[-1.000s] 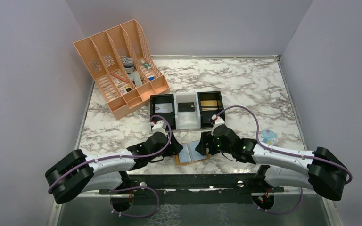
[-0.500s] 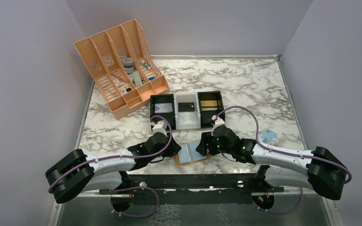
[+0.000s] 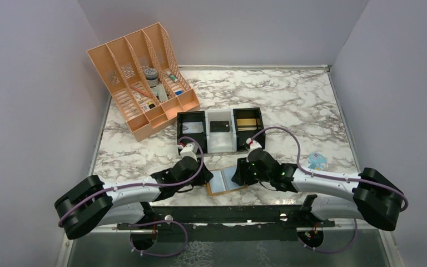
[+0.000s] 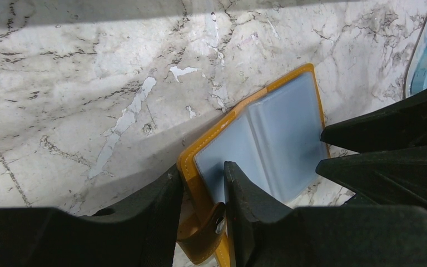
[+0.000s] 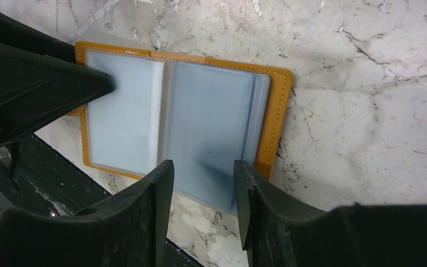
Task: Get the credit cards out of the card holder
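The mustard-tan card holder (image 3: 226, 181) lies open like a book near the table's front edge, its pale blue inner panels up (image 5: 125, 105). My left gripper (image 4: 203, 169) (image 3: 203, 175) is shut on its left border, one finger outside the tan edge and one on the inner panel, with the snap strap (image 4: 208, 233) between them. Pale grey-blue plastic sleeve pages lie on the holder's right half. My right gripper (image 5: 203, 164) (image 3: 240, 173) hovers over those pages, its fingers apart on either side of them, pinching nothing.
Behind the holder stand two black bins (image 3: 192, 130) (image 3: 248, 125) with a clear tray (image 3: 220, 133) between them. A peach file organiser (image 3: 142, 100) sits at the back left. A clear-blue packet (image 3: 317, 161) lies to the right. A black rail (image 3: 228, 214) runs along the front edge.
Both grippers have narrowed: the left closed onto the holder's left border, the right came partly together over the sleeve pages. The right arm shifted slightly leftward.
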You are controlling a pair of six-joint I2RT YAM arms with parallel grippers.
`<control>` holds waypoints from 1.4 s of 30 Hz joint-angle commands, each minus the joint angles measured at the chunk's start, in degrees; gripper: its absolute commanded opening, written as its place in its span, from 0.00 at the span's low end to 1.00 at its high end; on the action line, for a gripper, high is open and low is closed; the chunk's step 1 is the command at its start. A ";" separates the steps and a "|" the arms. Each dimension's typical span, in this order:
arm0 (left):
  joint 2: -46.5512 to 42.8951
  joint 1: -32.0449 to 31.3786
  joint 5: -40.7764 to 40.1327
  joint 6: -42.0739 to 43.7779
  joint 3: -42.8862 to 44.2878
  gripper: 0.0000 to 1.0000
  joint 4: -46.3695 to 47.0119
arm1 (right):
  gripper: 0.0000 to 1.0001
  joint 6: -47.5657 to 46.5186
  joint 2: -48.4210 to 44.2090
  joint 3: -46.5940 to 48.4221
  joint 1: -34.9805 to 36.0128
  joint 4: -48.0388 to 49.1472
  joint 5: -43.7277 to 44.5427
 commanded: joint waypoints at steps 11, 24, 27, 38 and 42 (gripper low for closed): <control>0.29 -0.34 0.67 1.09 0.71 0.32 1.27 | 0.38 -0.43 1.31 1.06 0.06 3.47 -3.04; 1.69 -0.35 0.87 1.08 1.25 0.28 1.39 | 0.38 0.50 5.39 2.55 0.06 6.73 -8.17; 1.54 -0.34 0.59 0.85 1.00 0.28 1.43 | 0.38 -1.02 3.63 4.29 0.06 3.44 -6.01; 0.66 -0.34 0.07 0.85 0.59 0.28 1.28 | 0.44 -1.28 -1.83 3.45 0.06 -4.07 1.25; 0.77 -0.34 0.21 1.12 1.00 0.28 1.31 | 0.44 -0.26 0.26 2.35 0.06 -2.18 -0.67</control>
